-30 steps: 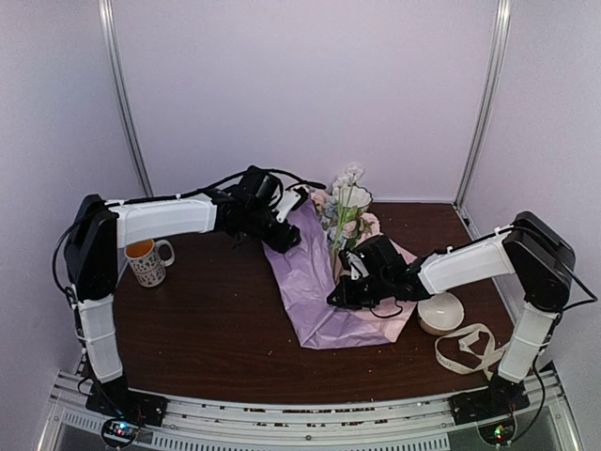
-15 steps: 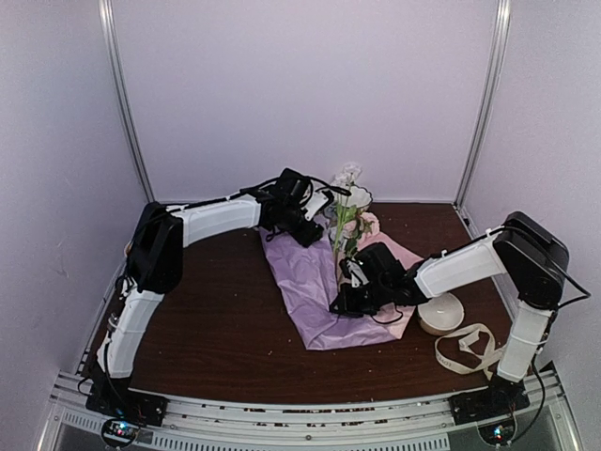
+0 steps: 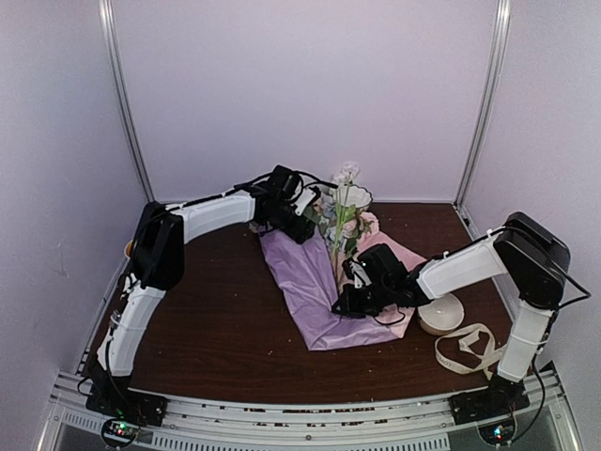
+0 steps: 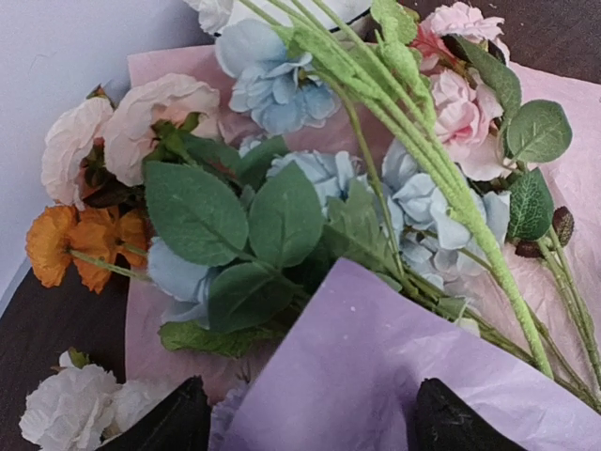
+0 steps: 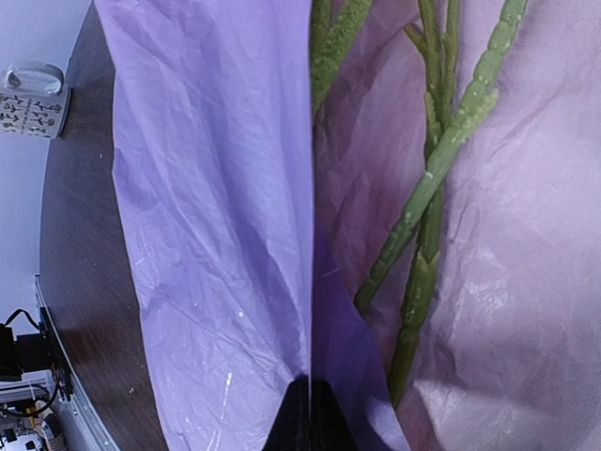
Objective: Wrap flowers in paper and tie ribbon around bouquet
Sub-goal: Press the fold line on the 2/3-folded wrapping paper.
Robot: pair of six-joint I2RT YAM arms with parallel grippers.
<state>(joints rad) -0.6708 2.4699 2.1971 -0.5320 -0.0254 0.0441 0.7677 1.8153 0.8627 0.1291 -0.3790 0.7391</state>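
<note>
At the far middle of the desk point(image 3: 207, 329), the left gripper point(image 4: 312, 421) hangs over the flowers point(image 4: 272, 197), fingers spread wide and pinching nothing. A lilac flap of the paper point(image 3: 305, 277) rises between them, probably on its way across the blooms. The flowers rest against the sheet's pink inner side, heads toward the back wall. The right gripper point(image 5: 302, 413) is closed tight on the paper's folded edge beside the stems, likely pinning the wrap. The ribbon point(image 3: 470, 349) lies loose at near right; tying is not yet begun.
</note>
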